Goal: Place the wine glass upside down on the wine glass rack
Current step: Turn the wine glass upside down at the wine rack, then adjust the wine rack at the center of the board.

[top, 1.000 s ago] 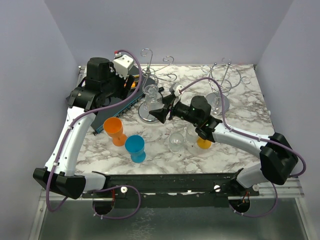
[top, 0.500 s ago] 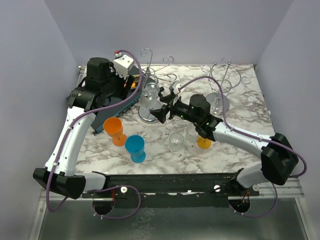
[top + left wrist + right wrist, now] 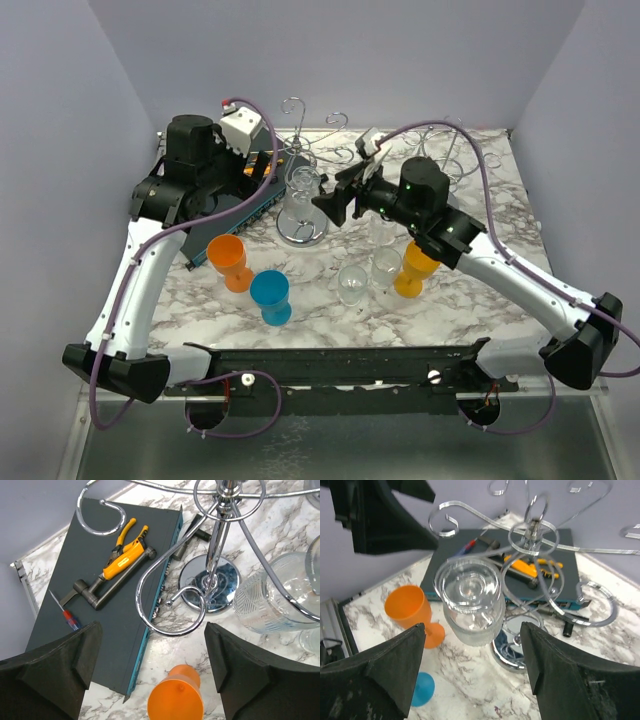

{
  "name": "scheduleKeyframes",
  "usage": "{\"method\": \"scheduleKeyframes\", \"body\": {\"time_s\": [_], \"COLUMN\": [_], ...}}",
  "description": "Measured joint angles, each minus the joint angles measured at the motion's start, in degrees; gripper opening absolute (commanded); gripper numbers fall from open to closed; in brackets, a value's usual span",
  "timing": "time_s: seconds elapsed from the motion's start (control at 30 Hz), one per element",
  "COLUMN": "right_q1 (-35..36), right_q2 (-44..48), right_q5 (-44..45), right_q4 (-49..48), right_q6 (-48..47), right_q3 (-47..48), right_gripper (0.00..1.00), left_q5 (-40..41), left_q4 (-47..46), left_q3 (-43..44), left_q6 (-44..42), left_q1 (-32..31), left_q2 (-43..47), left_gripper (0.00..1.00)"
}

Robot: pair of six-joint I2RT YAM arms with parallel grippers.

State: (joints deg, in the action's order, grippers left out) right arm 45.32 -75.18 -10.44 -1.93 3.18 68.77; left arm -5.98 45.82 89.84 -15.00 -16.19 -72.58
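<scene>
Wine glass (image 3: 470, 611) hangs inverted — right gripper (image 3: 472, 630) spread beside.

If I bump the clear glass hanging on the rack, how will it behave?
The clear glass looks thin-walled, so probably fragile and slick. It seems to hang foot-up on a wire arm of the rack, so a push would likely swing or slide it. The rack's single post and small base suggest a hard tug could tip it.

the wine glass rack (image 3: 215, 545) is polished chrome wire, mirror-bright. the wine glass (image 3: 470, 605) is clear, ribbed glass. the table (image 3: 280, 520) looks like glossy marble; the orange cup (image 3: 175, 700), smooth matt plastic.
</scene>
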Motion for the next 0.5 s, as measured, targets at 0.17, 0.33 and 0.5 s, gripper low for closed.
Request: {"method": "scheduleKeyframes", "body": {"time_s": [0.17, 0.33, 0.5], "right_q1": [0.0, 0.0, -1.3], "right_q2": [-0.3, -3.7, -10.0], "right_q5": [4.3, 9.9, 14.9], "right_q4": [10.2, 15.9, 18.4], "right_q6": [0.7, 0.4, -0.8], "right_q3": [11.5, 22.3, 31.4], "right_gripper": [0.78, 0.75, 0.71], "left_q5": [-0.1, -0.7, -1.2], "left_q4": [1.9, 3.3, 3.7], "left_q3": [4.0, 5.4, 5.2], "left_q6": [1.1, 2.4, 3.3], "left_q1": [0.0, 0.0, 0.0], "left_q2": [0.6, 2.4, 2.6], "left_gripper": [0.94, 0.91, 0.85]}}
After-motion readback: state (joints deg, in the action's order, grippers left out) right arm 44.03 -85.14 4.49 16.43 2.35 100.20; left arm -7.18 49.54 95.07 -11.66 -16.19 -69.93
